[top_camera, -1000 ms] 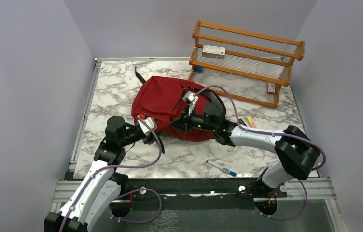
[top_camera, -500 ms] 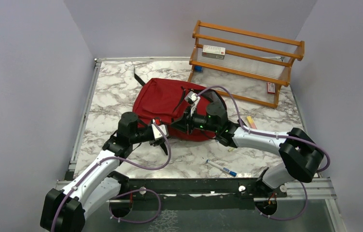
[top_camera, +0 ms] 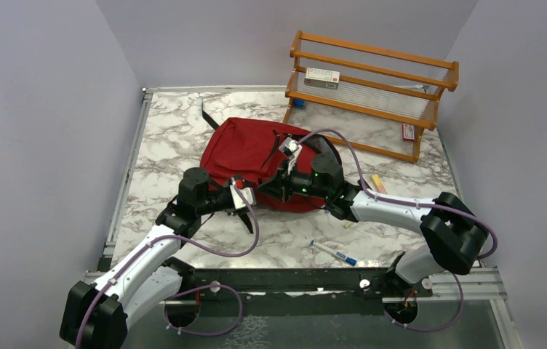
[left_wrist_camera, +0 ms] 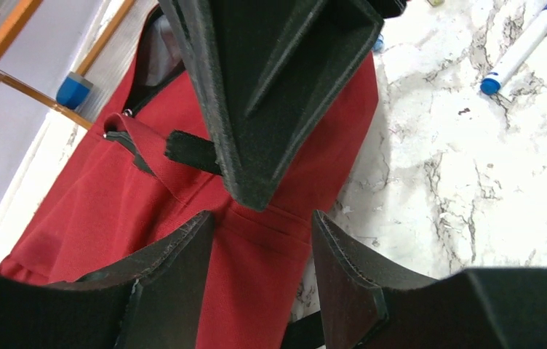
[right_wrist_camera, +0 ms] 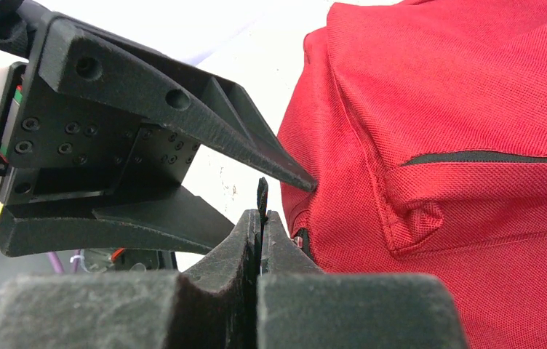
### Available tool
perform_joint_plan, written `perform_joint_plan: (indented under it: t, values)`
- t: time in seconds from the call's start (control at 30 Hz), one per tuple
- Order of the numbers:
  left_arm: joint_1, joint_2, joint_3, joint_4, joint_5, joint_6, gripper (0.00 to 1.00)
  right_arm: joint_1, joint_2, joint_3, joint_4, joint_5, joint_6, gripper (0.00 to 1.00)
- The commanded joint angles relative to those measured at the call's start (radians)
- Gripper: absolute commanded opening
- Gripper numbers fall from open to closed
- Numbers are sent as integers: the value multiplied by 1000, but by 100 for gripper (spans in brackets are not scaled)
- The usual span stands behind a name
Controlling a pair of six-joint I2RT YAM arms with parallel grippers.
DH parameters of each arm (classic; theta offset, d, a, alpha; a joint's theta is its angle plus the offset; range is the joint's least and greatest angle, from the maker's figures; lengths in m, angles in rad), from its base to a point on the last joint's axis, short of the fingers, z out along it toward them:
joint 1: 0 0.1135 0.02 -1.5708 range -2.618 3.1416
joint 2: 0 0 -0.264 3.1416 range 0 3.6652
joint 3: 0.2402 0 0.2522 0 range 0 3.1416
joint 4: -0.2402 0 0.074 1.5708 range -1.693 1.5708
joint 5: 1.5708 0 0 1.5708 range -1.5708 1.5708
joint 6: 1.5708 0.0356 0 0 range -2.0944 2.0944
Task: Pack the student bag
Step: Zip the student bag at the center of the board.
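Left fingers [left_wrist_camera: 176,254]: half open, empty, tips at the student bag's [top_camera: 238,149] near hem.
Right fingers [right_wrist_camera: 245,243]: clamped on a thin black tab [right_wrist_camera: 262,195].
Bag lies centred on the table [top_camera: 161,145], 12 o'clock.
Risk: tab slips if fabric drags; fingers crowd, may collide.
Versus one second back: left arm swung in from 9 o'clock.

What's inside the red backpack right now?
Only a sliver of grey lining shows at the student bag's opening, in the left wrist view. No packed item is visible; the red fabric and the right arm cover the rest of the interior.
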Motion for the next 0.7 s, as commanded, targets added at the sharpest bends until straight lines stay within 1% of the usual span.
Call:
perform_joint_plan:
  t: [0.0,0.07,0.17,0.3,0.5,0.67]
  values:
    - [-4,9,6,93,-9,23,53,8,-43,-17,54,-82,42,1]
    - [-5,26,7,93,-8,28,52,6,-49,-21,62,-81,53,1]
    - [-13,42,8,90,-14,37,45,7,-55,-27,67,-71,60,1]
    - [-38,44,19,36,-40,64,36,7,-60,-36,64,-47,68,1]
    - [-97,9,19,-55,-64,103,34,6,-81,-32,30,32,85,1]
    - [-131,22,11,-56,-100,117,34,7,-85,-18,12,34,81,1]
